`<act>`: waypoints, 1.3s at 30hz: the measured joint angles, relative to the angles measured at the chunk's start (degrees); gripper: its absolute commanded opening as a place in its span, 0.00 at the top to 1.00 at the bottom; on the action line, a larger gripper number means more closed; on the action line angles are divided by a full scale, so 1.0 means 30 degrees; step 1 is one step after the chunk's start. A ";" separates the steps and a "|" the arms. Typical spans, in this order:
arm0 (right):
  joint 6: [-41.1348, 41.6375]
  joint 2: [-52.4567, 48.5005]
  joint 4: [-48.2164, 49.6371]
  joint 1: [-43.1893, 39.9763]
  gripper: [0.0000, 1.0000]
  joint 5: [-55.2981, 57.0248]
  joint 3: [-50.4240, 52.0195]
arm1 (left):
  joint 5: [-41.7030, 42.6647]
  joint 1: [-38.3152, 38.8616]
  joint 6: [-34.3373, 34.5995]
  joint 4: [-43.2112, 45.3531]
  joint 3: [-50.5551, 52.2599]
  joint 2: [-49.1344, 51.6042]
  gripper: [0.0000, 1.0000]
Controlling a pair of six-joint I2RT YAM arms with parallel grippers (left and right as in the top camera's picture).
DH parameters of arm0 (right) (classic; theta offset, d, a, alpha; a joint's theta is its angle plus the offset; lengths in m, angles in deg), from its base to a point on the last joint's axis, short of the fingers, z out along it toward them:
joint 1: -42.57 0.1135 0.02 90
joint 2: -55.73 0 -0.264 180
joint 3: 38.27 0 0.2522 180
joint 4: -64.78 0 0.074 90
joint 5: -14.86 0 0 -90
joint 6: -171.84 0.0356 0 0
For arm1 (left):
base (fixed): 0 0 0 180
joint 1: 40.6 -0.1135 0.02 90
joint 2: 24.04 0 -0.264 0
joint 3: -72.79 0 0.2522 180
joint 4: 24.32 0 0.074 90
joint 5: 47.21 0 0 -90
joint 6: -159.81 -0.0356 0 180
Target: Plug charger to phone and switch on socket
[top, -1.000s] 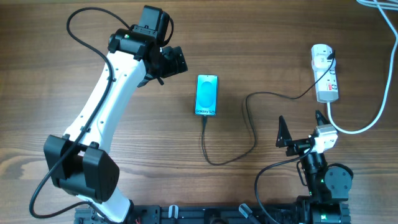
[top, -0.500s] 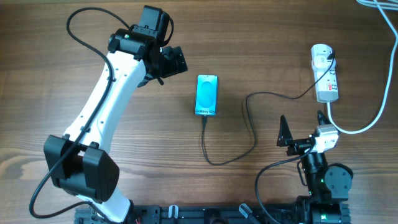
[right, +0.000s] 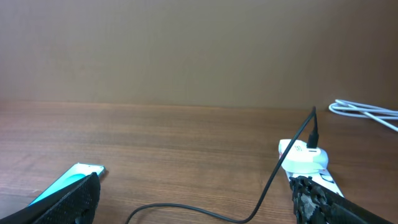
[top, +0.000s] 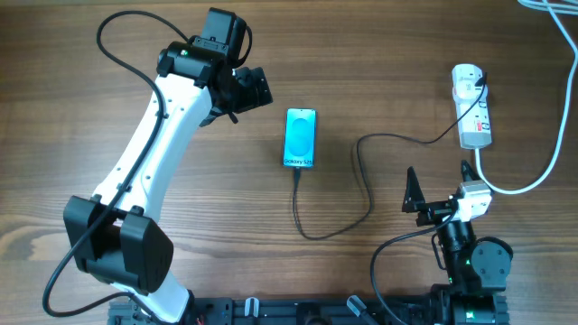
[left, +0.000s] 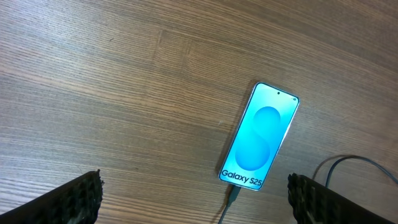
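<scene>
Wood-grain tabletop: it carries a phone [top: 301,137], a black charger cable [top: 295,194] and a white socket strip [top: 472,106].
Change: none. Over the last second neither arm nor any object has shifted, so the scene is at a pause.
Phone: lies flat at the middle of the tabletop with its bright turquoise screen lit and facing up.
Charger: its small tip meets the phone's near edge and looks seated there. From the tip, the cable loops toward the robot, then runs off to the right of the phone and up to the socket strip.
Socket strip: far to the right of the phone, with the charger's other end plugged into its far end. A thick white cord [top: 542,176] trails from it. Its red marks are too small to show whether it is switched on.
Left end effector [top: 256,88]: released, fingers spread wide, hovering just left of the phone and holding nothing.
Right end effector [top: 440,188]: also released and empty, right of the phone and on the robot's side of the socket strip.
Meaning for the task: plugging in appears done, and whether the socket's switch still needs pressing is unclear. The right arm is the closer one.
</scene>
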 measured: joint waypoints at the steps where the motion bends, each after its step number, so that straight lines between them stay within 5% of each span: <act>1: 0.0000 0.0000 0.0000 0.0000 0.00 0.0007 0.0000 | 0.0000 0.0000 0.0000 0.0000 0.0000 0.0000 0.00; 7: 0.0000 0.0000 0.0015 0.0000 0.00 0.0073 0.0000 | -0.0284 0.0000 -0.0007 -0.0823 0.1392 -0.2018 0.00; 10: 0.0000 0.0015 0.0036 0.0000 0.00 0.0080 0.0000 | -0.0262 -0.0007 -0.0277 0.3512 0.5705 -0.6623 0.00; 13: 0.0000 0.0036 0.0044 0.0000 0.00 0.0080 0.0000 | 0.1712 -0.0015 -0.3453 0.9697 1.1409 -1.1825 0.00; 17: 0.0000 0.0051 0.0036 0.0000 0.00 0.0080 0.0000 | 0.3067 -0.0823 -0.6033 1.1810 1.7420 -1.7318 0.00; 26: 0.0000 0.0051 0.0022 0.0000 0.00 0.0080 0.0000 | 0.6608 -0.5785 -0.8910 1.1817 2.1332 -2.5740 0.00; 35: 0.0000 0.0051 0.0022 0.0000 0.00 0.0080 0.0000 | 0.7104 -0.6419 -0.9027 1.1307 2.1697 -2.6607 0.00; 39: 0.0000 0.0051 0.0022 0.0000 0.00 0.0080 0.0000 | 0.6987 -0.6411 -0.9027 1.1460 2.3474 -2.9835 0.00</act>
